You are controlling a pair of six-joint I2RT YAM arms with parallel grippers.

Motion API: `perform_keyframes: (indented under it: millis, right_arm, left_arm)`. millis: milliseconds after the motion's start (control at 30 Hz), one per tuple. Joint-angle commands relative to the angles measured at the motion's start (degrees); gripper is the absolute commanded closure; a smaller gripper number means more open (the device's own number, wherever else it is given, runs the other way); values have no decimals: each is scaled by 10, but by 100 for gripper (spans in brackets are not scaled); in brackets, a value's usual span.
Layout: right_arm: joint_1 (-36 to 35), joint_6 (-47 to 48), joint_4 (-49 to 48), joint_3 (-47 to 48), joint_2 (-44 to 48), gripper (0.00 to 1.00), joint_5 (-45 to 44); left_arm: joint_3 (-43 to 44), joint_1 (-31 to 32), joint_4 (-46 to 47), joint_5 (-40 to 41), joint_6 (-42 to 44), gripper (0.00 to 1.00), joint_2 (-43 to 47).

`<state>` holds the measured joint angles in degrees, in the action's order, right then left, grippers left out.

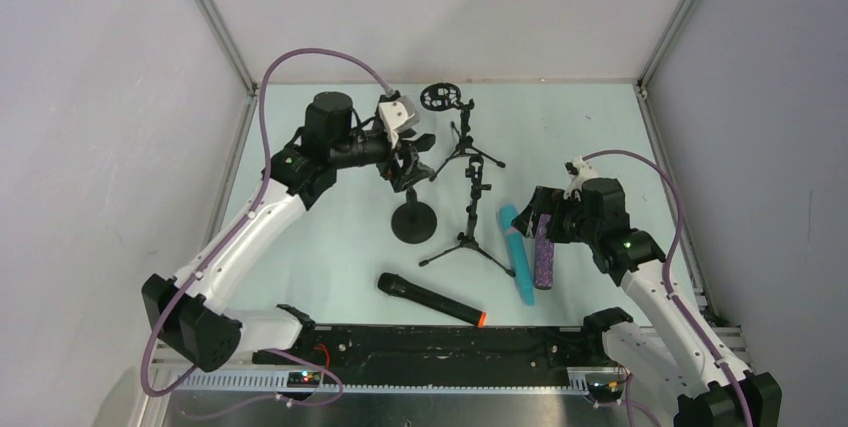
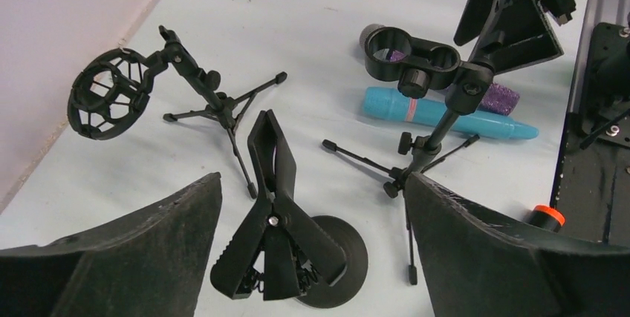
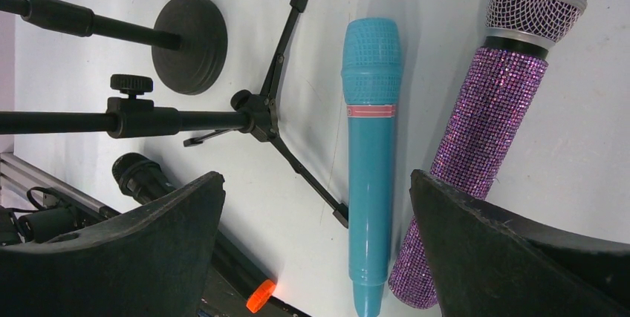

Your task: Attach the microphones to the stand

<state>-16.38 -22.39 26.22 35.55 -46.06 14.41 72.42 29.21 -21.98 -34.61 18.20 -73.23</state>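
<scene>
Three microphones lie on the table: a black one (image 1: 430, 299) with an orange-red end (image 1: 481, 319), a cyan-blue one (image 1: 517, 252) and a glittery purple one (image 1: 543, 257) side by side. The stand with a round base (image 1: 413, 219) carries a spring clip (image 2: 271, 213). My left gripper (image 2: 313, 180) is open, its fingers either side of the clip's handles and apart from them. My right gripper (image 3: 318, 176) is open above the cyan microphone (image 3: 370, 161), with the purple one (image 3: 483, 139) by the right finger. Neither holds anything.
A tripod stand with a ring shock mount (image 1: 437, 97) stands at the back. A second tripod stand (image 1: 470, 237) with a double tube clamp (image 2: 408, 57) stands between the round base and the cyan microphone. A black rail (image 1: 430, 342) runs along the near edge.
</scene>
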Motion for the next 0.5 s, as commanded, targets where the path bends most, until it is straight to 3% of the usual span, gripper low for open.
perform_keyframes:
  millis: [0, 300, 467]
  right_arm:
    - [1, 1, -8, 1, 5, 0, -6]
    - [1, -1, -7, 1, 4, 0, -7]
    - [0, 1, 0, 1, 8, 0, -22]
  left_arm:
    - [-14, 5, 42, 18, 6, 1, 39]
    - [-73, 6, 112, 120, 6, 0, 145]
    - [-201, 7, 282, 226, 12, 0, 272]
